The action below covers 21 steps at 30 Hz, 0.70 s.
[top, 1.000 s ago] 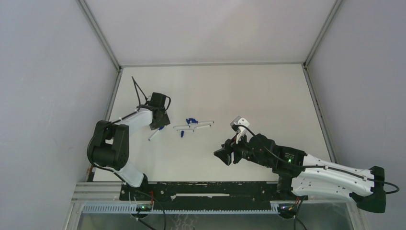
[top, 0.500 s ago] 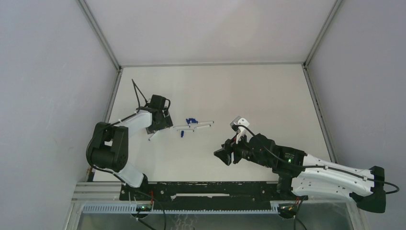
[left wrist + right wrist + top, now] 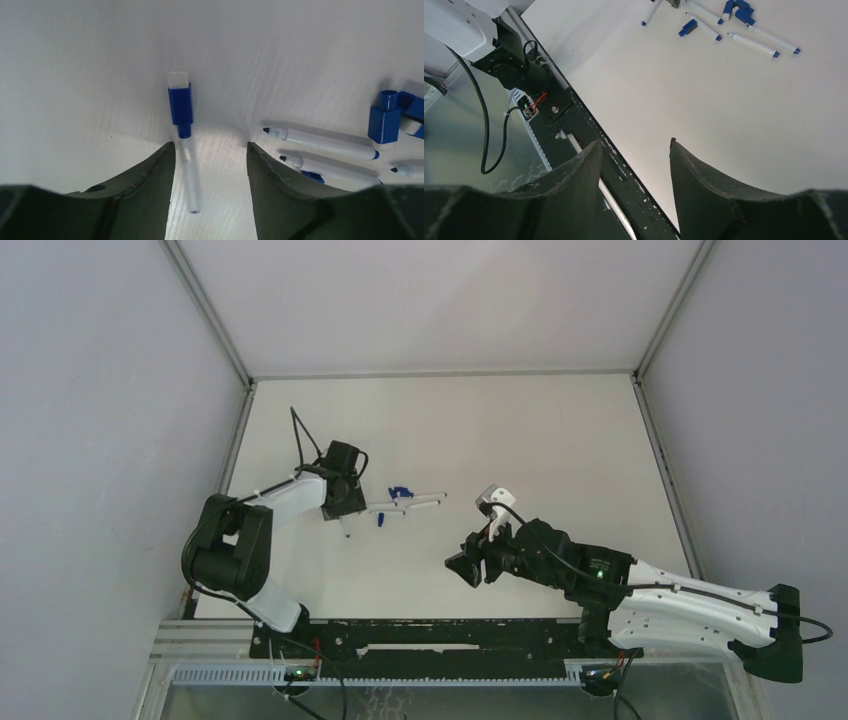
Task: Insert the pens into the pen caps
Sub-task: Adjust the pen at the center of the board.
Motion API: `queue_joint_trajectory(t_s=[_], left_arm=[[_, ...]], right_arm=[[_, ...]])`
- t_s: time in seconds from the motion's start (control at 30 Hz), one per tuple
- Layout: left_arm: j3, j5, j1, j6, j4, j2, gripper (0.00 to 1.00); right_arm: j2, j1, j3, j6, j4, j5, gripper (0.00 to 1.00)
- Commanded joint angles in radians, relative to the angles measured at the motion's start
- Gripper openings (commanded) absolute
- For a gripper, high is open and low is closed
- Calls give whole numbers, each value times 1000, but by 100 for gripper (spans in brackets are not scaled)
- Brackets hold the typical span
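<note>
Between spread jaws of left gripper [image 3: 211, 145], ungrasped on table [image 3: 100, 75]: capped pen [image 3: 189, 177], blue cap [image 3: 180, 105] toward twelve o'clock. At three o'clock, bare pens [image 3: 320, 142] and loose caps [image 3: 384, 122]. Right gripper [image 3: 634, 142] gaping, empty.

**Left gripper [image 3: 210, 146] spread over a capped pen [image 3: 189, 175] on the white table [image 3: 90, 75]**

The two dark fingers [image 3: 145, 195] stand up from the bottom edge of the view with a wide gap between them. The capped pen lies flat in that gap, just beside the finger on the view's left and well apart from the other; whether it touches cannot be told. Its white barrel runs away from the camera into a blue cap [image 3: 180, 102] with a white end. To the right lie two uncapped pens [image 3: 325, 143], near each other and roughly parallel, dark tips pointing left. A half-hidden cap [image 3: 312, 175] shows blue beside the nearer one. Three loose caps [image 3: 384, 120] sit at the view's right edge, with a third pen tip [image 3: 400, 170] below them.
</note>
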Motion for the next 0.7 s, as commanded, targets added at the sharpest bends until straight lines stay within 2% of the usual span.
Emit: queue_joint_trajectory(t_s=[0.0, 0.17, 0.27, 0.5, 0.67], left_arm=[[-4, 12, -21, -26, 9, -12, 55], [1, -6, -21, -24, 7, 6, 37], [5, -6, -21, -23, 7, 10, 30], [43, -23, -20, -4, -3, 39, 21], [108, 18, -19, 31, 16, 80, 21]], right_arm=[[3, -8, 5, -23, 14, -9, 60], [6, -11, 6, -26, 22, -17, 60], [7, -12, 6, -26, 24, -18, 60], [12, -13, 6, -25, 35, -25, 60], [13, -16, 6, -25, 36, -28, 60]])
